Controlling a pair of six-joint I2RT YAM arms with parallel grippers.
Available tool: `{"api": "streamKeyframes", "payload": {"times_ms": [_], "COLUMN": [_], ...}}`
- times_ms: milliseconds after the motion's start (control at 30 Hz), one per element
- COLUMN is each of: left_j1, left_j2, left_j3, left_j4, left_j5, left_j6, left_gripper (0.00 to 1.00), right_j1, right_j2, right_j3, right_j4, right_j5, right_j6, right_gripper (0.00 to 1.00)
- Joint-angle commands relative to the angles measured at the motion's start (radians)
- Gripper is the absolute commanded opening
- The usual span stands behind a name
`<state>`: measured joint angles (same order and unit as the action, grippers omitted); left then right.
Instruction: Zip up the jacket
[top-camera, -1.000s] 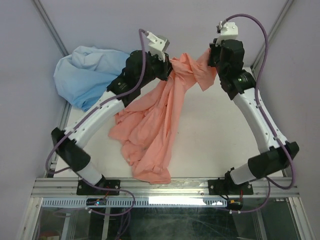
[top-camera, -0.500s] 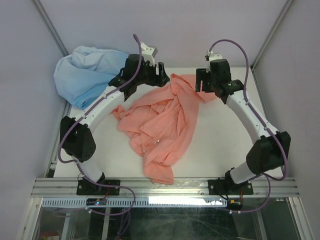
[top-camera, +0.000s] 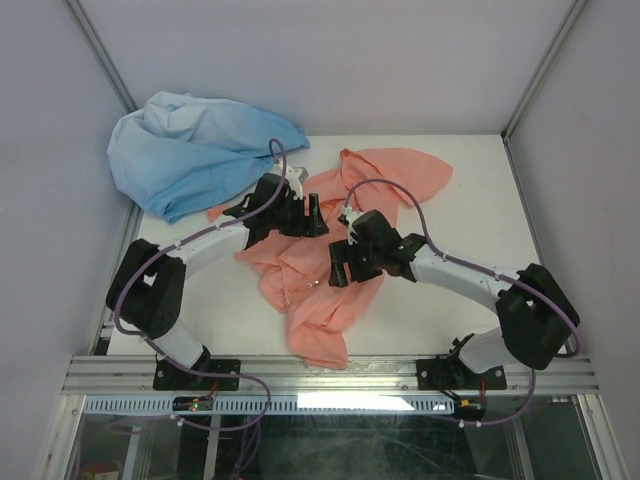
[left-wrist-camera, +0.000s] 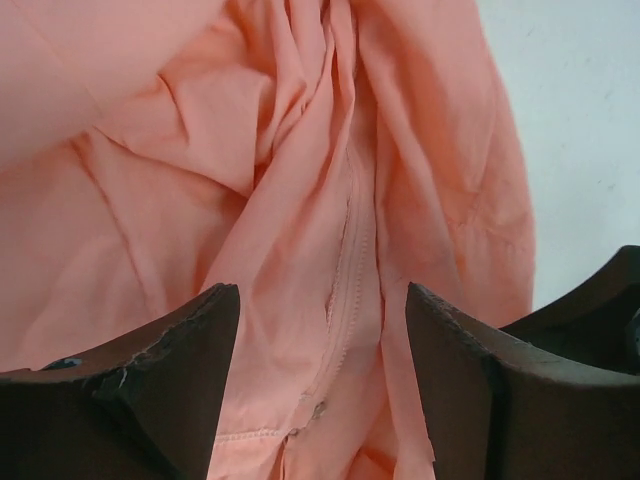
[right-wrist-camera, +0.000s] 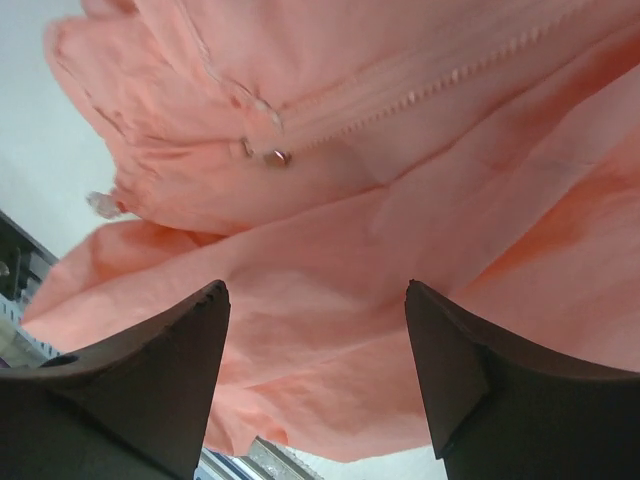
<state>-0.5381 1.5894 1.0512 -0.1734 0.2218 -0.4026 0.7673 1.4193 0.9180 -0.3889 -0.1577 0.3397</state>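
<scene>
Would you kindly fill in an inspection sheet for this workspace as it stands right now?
Surface: white table, bare patches look clean.
Job's things: salmon-pink thin fabric jacket lies crumpled mid-table; zip teeth show in the right wrist view.
Clutter: light blue fabric garment heaped at the far left corner, touching the jacket's edge.
Grippers: left claw open over a zip seam; right claw open over jacket fabric.
Cables: purple cables loop off both arms, one arching over the jacket.
Surroundings: pale walls; aluminium frame rail along the near edge.
</scene>
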Motion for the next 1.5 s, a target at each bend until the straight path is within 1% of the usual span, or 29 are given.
{"api": "streamKeyframes", "payload": {"times_ms": [0, 67, 200, 300, 533, 633, 700, 800, 867, 933, 1033, 1167, 1267, 1400, 1467], "left_j1": [-0.028, -0.028, -0.015, -0.005, 0.003, 0.003, 0.003, 0.003, 0.003, 0.003, 0.0, -0.049, -0.117, -0.174, -0.176], "left_j2": [0.082, 0.119, 0.117, 0.073, -0.128, -0.247, -0.316, -0.429, -0.495, -0.547, -0.577, -0.546, -0.477, -0.336, -0.284], "left_j3": [-0.03, -0.053, -0.133, -0.234, -0.467, -0.565, -0.619, -0.675, -0.684, -0.665, -0.599, -0.497, -0.427, -0.34, -0.312], "left_j4": [0.132, 0.146, 0.183, 0.227, 0.27, 0.283, 0.284, 0.28, 0.254, 0.22, 0.162, 0.124, 0.124, 0.134, 0.138], "left_j5": [0.053, 0.013, -0.034, -0.051, -0.078, -0.081, -0.078, -0.064, -0.058, -0.054, -0.041, -0.031, -0.07, -0.081, -0.082], "left_j6": [-0.052, -0.061, -0.082, -0.104, -0.191, -0.245, -0.288, -0.326, -0.333, -0.326, -0.296, -0.265, -0.24, -0.199, -0.19], "left_gripper": [0.67, 0.67, 0.66, 0.66, 0.66, 0.66, 0.66, 0.66, 0.67, 0.67, 0.67, 0.67, 0.67, 0.67, 0.68], "right_j1": [0.0, -0.013, -0.151, -0.259, -0.514, -0.618, -0.659, -0.666, -0.655, -0.619, -0.551, -0.47, -0.406, -0.312, -0.291], "right_j2": [0.044, 0.082, 0.145, 0.186, 0.236, 0.26, 0.277, 0.279, 0.229, 0.161, 0.051, -0.102, -0.193, -0.26, -0.263], "right_j3": [-0.084, -0.108, -0.149, -0.149, -0.093, -0.021, 0.044, 0.128, 0.147, 0.141, 0.109, 0.003, -0.098, -0.206, -0.247], "right_j4": [0.159, 0.161, 0.163, 0.148, 0.142, 0.129, 0.129, 0.088, 0.074, 0.053, 0.009, -0.011, -0.001, 0.081, 0.142], "right_j5": [-0.069, -0.035, -0.02, 0.027, 0.104, 0.125, 0.135, 0.137, 0.075, 0.056, 0.04, 0.014, -0.035, -0.126, -0.148], "right_j6": [0.106, 0.113, 0.118, 0.111, 0.061, 0.024, -0.001, -0.049, -0.076, -0.091, -0.094, -0.051, 0.005, 0.09, 0.126], "right_gripper": [0.73, 0.74, 0.74, 0.74, 0.75, 0.76, 0.77, 0.76, 0.76, 0.76, 0.76, 0.76, 0.73, 0.7, 0.68]}}
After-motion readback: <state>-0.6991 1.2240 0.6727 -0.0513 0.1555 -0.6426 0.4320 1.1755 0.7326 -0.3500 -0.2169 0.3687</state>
